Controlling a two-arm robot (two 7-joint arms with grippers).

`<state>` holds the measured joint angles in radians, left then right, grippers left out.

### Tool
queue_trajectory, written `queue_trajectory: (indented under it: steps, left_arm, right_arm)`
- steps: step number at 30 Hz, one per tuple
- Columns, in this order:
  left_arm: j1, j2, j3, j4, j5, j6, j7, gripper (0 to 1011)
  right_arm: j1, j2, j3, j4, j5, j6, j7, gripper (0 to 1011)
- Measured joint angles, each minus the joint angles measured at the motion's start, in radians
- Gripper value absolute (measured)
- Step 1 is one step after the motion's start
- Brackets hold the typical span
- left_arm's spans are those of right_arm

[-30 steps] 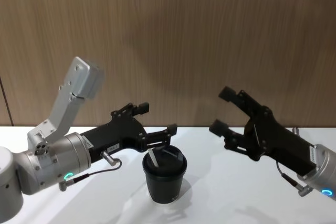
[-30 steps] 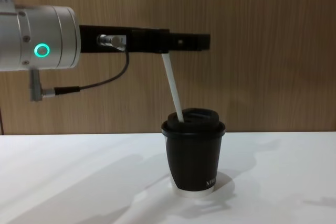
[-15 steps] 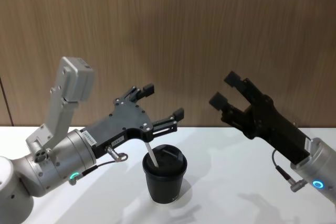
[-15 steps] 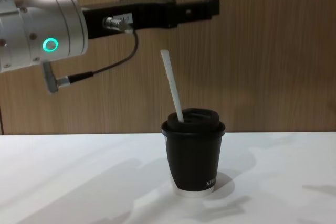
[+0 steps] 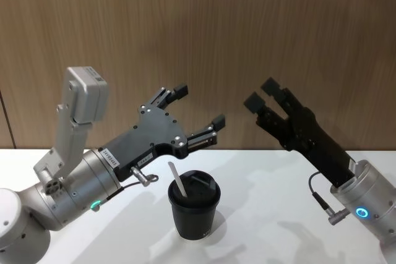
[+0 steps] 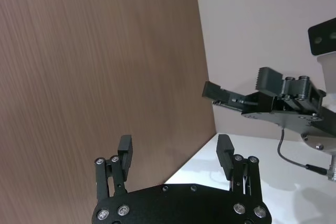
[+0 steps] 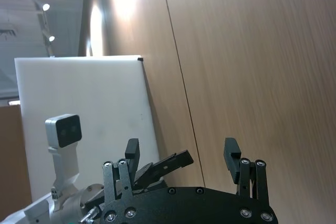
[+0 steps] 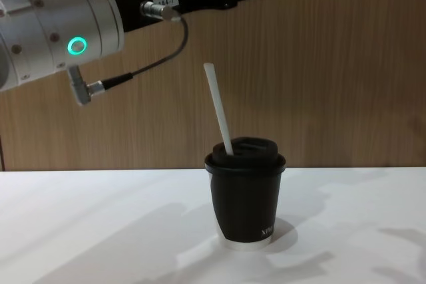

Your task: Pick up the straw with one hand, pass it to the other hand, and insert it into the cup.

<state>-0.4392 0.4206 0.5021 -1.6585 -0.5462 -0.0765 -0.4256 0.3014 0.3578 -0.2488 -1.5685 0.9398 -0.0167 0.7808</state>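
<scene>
1. The wall (image 5: 247,41), wood-panelled, rises behind the whole scene, and the white table (image 5: 272,214) runs along its foot.
2. The left arm reaches in from the left in the head view, its silver wrist (image 8: 60,31) carrying a green ring light (image 8: 78,46) and a thin dark cable (image 8: 143,68). Its left gripper (image 5: 199,112) hangs above and behind the cup, fingers spread wide apart and holding nothing; in the left wrist view the two fingertips (image 6: 125,150) stand well apart with bare wall between them.
3. The right arm comes in from the right, raised clear of the table. Its right gripper (image 5: 261,96) is lifted toward the wall, well apart from the cup, with fingers parted and nothing between them, as the right wrist view also shows (image 7: 181,153).
4. The cup (image 8: 245,194), black with a domed lid, stands upright on the table between the two arms.
5. The straw (image 8: 218,110), white and thin, sits in the cup's lid, leaning slightly toward the left arm, its upper end free of both grippers.
</scene>
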Motion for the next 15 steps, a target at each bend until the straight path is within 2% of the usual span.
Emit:
queue_trajectory:
  steps: [15]
  left_arm:
    - [0.004,-0.015,-0.004,-0.003,0.016,-0.037,0.001,1002]
  right_arm:
    - [-0.002,-0.018,-0.003,-0.002,0.027,0.013,-0.026,1001]
